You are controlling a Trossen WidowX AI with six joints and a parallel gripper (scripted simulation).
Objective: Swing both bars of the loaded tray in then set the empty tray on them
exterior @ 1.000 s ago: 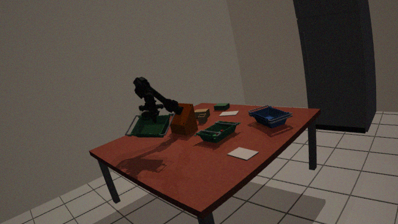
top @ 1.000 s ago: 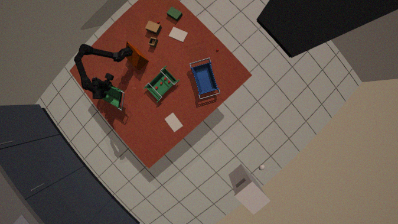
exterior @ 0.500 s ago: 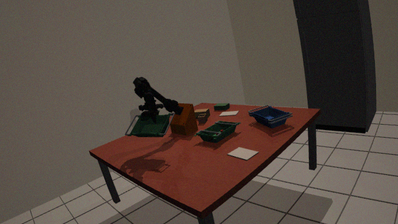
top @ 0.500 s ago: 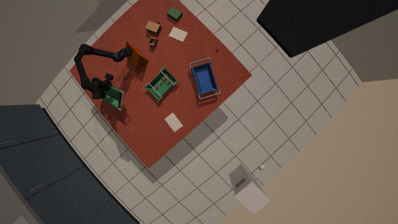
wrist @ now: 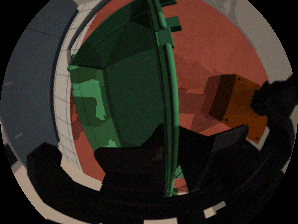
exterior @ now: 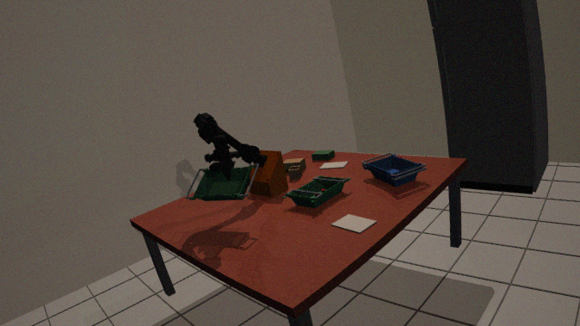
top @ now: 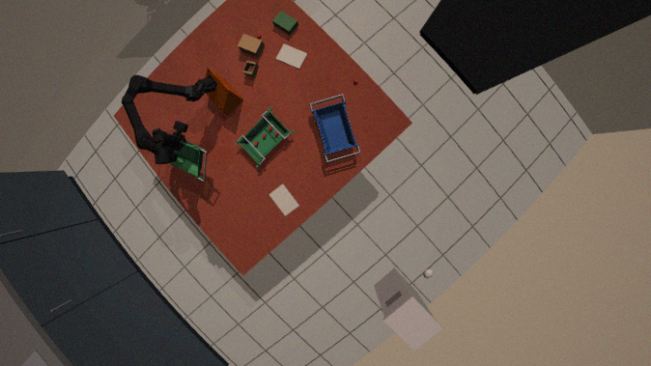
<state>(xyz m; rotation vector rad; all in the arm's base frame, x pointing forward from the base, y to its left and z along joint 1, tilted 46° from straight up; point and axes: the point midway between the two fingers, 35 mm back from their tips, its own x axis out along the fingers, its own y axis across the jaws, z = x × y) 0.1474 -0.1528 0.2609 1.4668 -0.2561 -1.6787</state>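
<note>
Plain grey-beige walls meet in a corner behind the table, red-topped on dark legs. Pale square tiles cover the floor (dark lines between them). A tall black cabinet stands beyond; dark blue-grey cupboards sit opposite. The light is dim, casting shadows.
</note>
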